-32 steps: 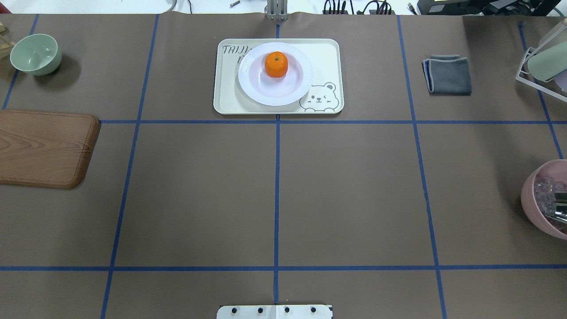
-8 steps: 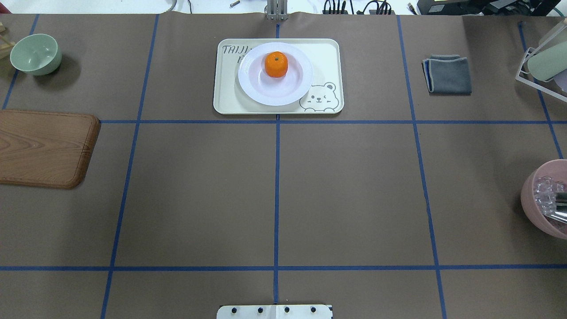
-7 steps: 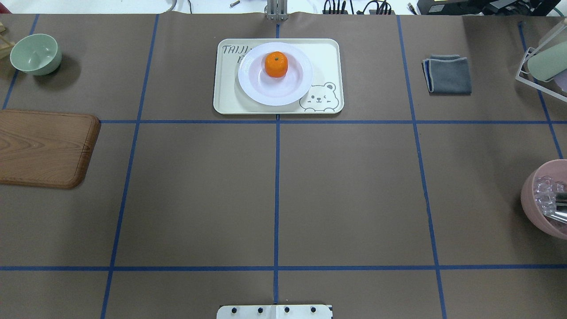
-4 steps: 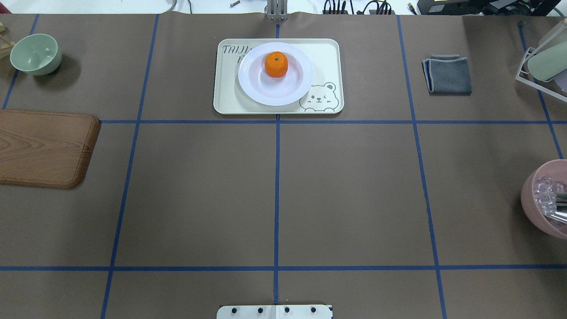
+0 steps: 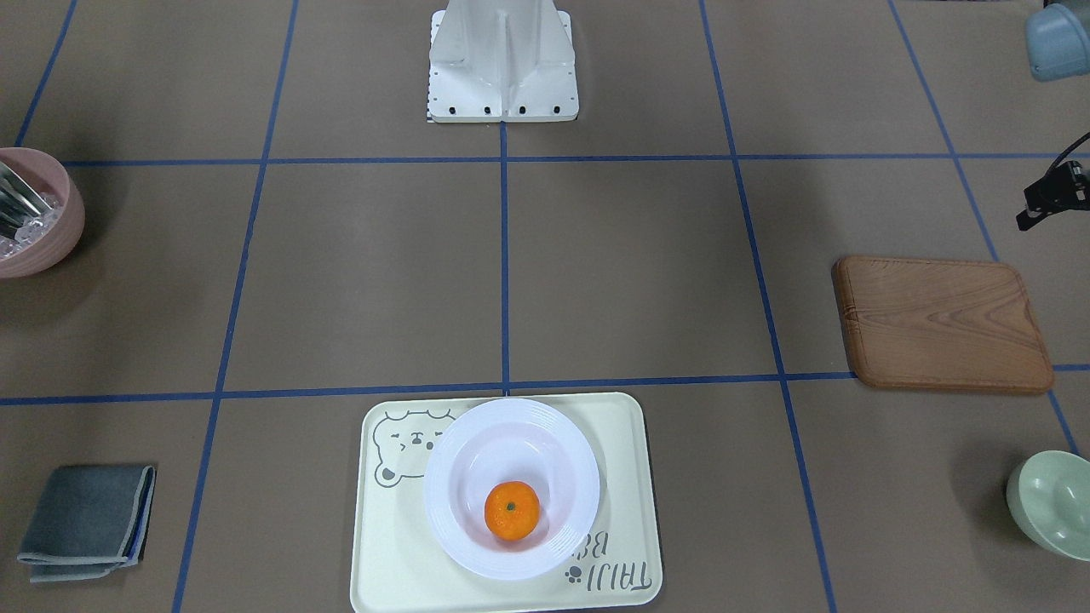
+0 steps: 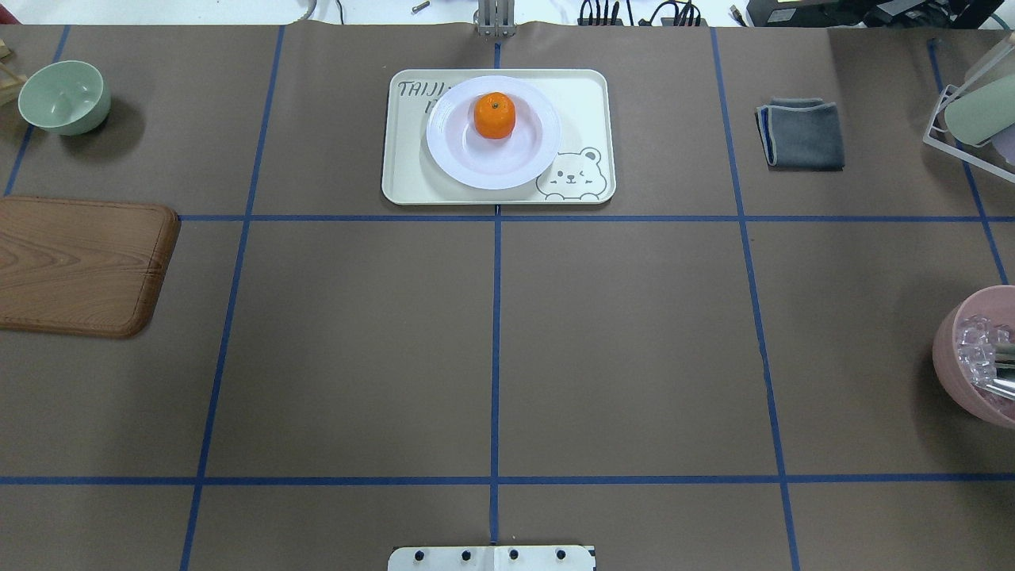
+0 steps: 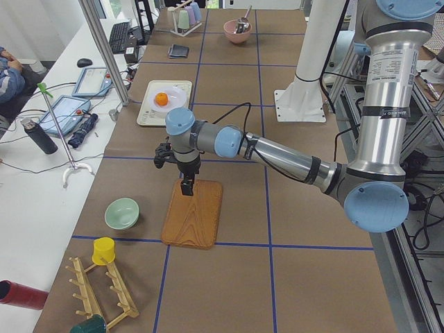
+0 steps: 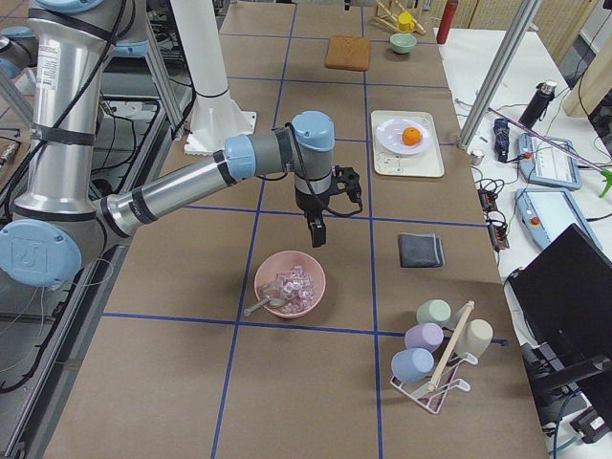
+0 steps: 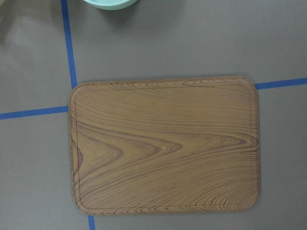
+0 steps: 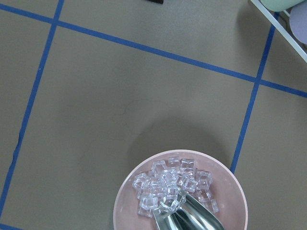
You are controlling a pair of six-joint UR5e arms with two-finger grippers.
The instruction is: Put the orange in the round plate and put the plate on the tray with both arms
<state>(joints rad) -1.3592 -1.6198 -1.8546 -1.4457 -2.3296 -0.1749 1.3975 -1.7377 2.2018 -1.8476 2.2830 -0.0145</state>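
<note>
The orange (image 6: pixel 494 116) sits in the round plate (image 6: pixel 444 151) on the tray (image 6: pixel 408 173), midway along the tabletop (image 6: pixel 634 333) edge opposite the robot. The task looks finished, with no further move needed. The left hand (image 7: pixel 186 189) and right hand (image 8: pixel 316 232) hang well away, and they are apart.

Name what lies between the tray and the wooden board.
No object; overhead view shows only brown paper and a blue tape line from tray to wooden board.
</note>
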